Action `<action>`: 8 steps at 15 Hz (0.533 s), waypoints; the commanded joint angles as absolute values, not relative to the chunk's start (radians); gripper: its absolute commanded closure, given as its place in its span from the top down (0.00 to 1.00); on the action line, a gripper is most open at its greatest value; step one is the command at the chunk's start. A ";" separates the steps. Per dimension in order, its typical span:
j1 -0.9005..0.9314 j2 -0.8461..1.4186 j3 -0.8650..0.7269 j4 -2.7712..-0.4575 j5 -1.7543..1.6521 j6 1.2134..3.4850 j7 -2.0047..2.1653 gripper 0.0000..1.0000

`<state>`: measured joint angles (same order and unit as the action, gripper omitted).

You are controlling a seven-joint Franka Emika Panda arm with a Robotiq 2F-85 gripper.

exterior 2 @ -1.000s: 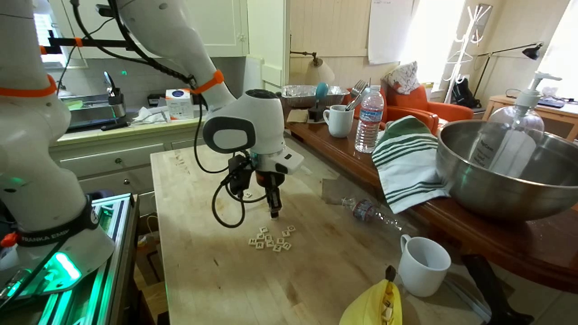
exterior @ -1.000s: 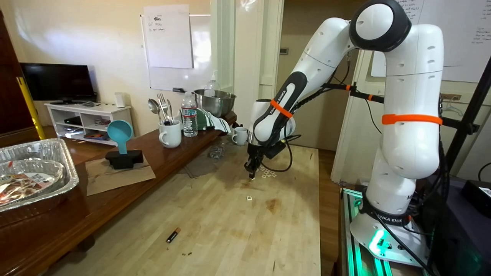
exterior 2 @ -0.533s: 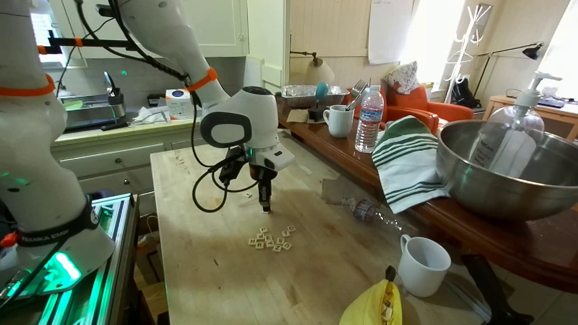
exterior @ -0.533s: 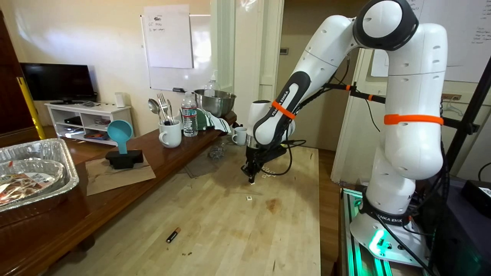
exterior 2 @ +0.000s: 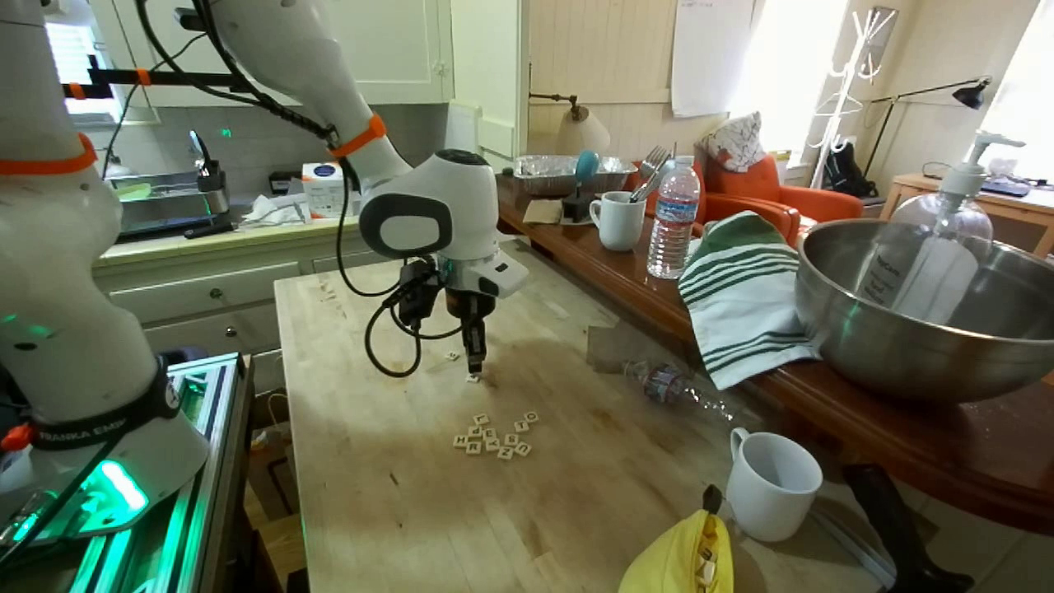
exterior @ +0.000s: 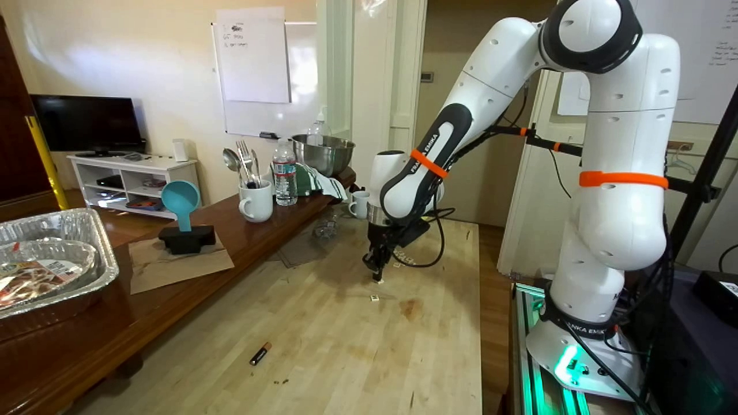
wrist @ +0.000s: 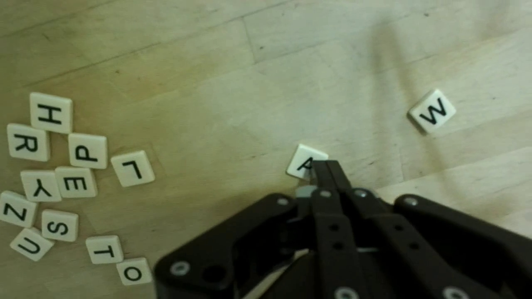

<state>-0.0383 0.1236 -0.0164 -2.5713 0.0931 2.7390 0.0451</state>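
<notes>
In the wrist view, a cream letter tile marked A (wrist: pixel 301 161) lies face up on the wooden tabletop. My black gripper (wrist: pixel 326 162) is shut, its two fingertips pressed together with nothing between them. They cover the right edge of the A tile from above; they look to be on or just over it. Off to the right lies a tile marked W (wrist: pixel 433 111), apart from the gripper. A loose cluster of tiles, among them an L (wrist: pixel 133 168), fills the left side. Both exterior views show the gripper (exterior: pixel 377 275) pointing down, with the A tile (exterior 2: pixel 473 378) at its tip.
A battery (exterior: pixel 260 354) lies on the tabletop. A raised brown counter (exterior: pixel 202 288) runs alongside, holding a mug of cutlery (exterior: pixel 256 202) and a steel bowl (exterior 2: pixel 914 354). Near it are a fallen plastic bottle (exterior 2: pixel 671 385), a white mug (exterior 2: pixel 774 486) and a yellow pouch (exterior 2: pixel 679 552).
The gripper has travelled away from the cluster and nearer to the W tile, staying shut and low. The A tile has slid across the table along with its tip.
</notes>
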 commanded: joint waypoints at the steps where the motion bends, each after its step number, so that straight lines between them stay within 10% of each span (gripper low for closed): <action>1: -0.052 0.092 -0.002 -2.582 0.108 2.707 -0.106 0.00; 8: -0.072 0.111 -0.007 -2.558 0.040 2.661 -0.431 0.00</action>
<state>-0.0518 0.1151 -0.0132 -2.5672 0.0758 2.7143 -0.3104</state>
